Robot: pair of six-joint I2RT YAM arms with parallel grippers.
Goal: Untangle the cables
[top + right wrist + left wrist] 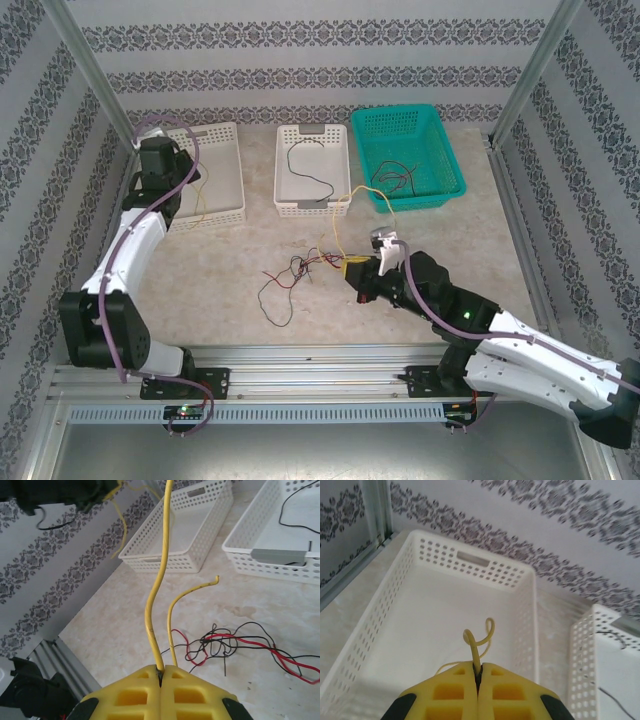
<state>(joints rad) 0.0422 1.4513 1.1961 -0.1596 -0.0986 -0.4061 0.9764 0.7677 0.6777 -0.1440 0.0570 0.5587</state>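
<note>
Left fingers (472, 672): closed, pinching a short yellow cable (481, 632) at the seam. The cable is thin and glossy and curls into one small loop at 12 o'clock, just off the tips, over the floor of the left white basket (415, 555).

Right fingers (155, 672): closed on a long yellow cable (150, 610). Two yellow strands leave the seam at 12 o'clock. One runs up and is cut off by the top edge. The other bends toward 1 o'clock and ends in a free tip. I cannot tell whether the two strands are one folded cable.

Red and black cables (235, 645): hair-thin, looped over one another in a loose knot, flat on the table (125, 630). They lie at 2 o'clock of the right fingers in the wrist view, near but apart from them, and their right end is cut off by the frame.

Top view: the knot (295, 268) sits at 9 o'clock of the right fingers (352, 264). The long yellow cable (347, 215) climbs toward 12 o'clock past the front wall of the middle white basket (285, 170). Its far end toward the green basket (400, 120) is too fine to trace. The left fingertips are hard to make out under their wrist.

A single black cable (312, 178) lies in the middle basket, and dark and red cables (395, 178) lie in the green one. Both are well apart from either pair of fingers.
</note>
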